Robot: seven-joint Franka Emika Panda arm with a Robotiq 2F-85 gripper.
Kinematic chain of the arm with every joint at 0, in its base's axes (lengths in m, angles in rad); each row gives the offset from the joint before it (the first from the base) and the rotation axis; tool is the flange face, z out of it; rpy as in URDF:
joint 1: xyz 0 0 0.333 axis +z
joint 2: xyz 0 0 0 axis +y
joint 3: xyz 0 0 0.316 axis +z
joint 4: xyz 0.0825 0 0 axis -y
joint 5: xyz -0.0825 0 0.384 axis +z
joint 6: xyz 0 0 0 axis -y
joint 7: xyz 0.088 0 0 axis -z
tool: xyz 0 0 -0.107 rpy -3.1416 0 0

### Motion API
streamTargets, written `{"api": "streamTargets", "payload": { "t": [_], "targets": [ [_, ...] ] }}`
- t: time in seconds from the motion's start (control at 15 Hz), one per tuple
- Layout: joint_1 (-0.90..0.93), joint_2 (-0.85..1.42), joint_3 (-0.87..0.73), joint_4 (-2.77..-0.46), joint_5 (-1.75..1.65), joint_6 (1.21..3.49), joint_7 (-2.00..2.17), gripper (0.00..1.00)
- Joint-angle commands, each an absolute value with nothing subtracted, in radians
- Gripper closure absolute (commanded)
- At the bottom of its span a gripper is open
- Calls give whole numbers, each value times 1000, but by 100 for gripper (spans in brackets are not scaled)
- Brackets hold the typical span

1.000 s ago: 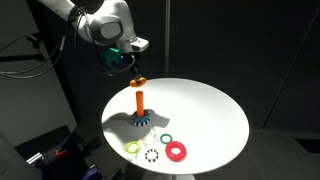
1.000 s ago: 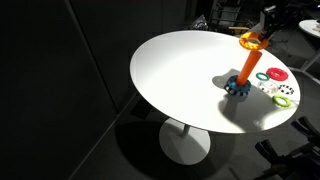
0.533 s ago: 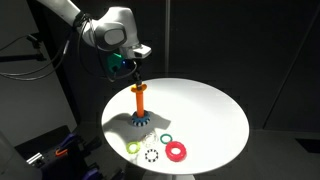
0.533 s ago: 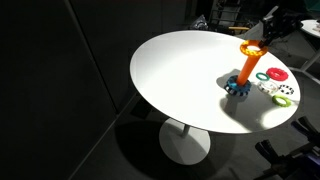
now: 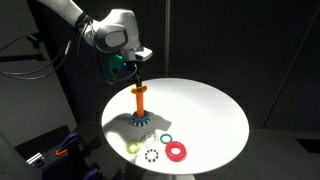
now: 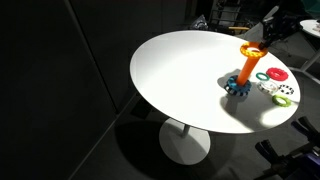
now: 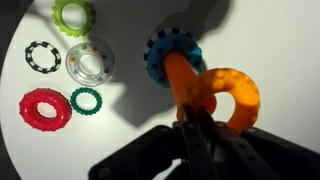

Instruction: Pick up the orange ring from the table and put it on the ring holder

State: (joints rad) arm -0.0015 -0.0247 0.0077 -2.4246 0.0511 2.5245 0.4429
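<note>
In the wrist view the dark fingers (image 7: pixel 192 140) are reaching in from the bottom edge and pinching together on the near rim of the orange ring (image 7: pixel 232 94), holding it tilted in the air. The ring is hanging right at the top of the ring holder (image 7: pixel 178 76), touching or nearly touching the orange peg. Whether the tip is sitting inside the hole is hard to tell from this angle. Below, the holder's toothed blue base is standing on the white counter (image 7: pixel 125 35). Farther out on the counter, well apart from the holder, five loose rings are lying flat: a green ring (image 7: pixel 86 100) just beside a red ring (image 7: pixel 43 109), a clear ring (image 7: pixel 90 61), a black ring (image 7: pixel 43 56) and a yellow-green ring (image 7: pixel 73 15). In both exterior views the orange ring (image 5: pixel 137 88) (image 6: pixel 249 46) is sitting level with the peg's top.
</note>
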Motion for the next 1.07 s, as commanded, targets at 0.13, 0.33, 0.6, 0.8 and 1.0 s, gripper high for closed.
{"api": "streamTargets", "payload": {
  "t": [0.13,0.33,0.6,0.8,1.0],
  "targets": [
    [-10,-20,-7,-2407,94,2483,407,96],
    [-13,-20,-14,-2404,116,2466,395,96],
    [-16,-23,-23,-2407,157,2437,383,96],
    [-16,-33,-27,-2415,178,2428,385,96],
    [-16,-48,-30,-2424,183,2423,390,96]
  ]
}}
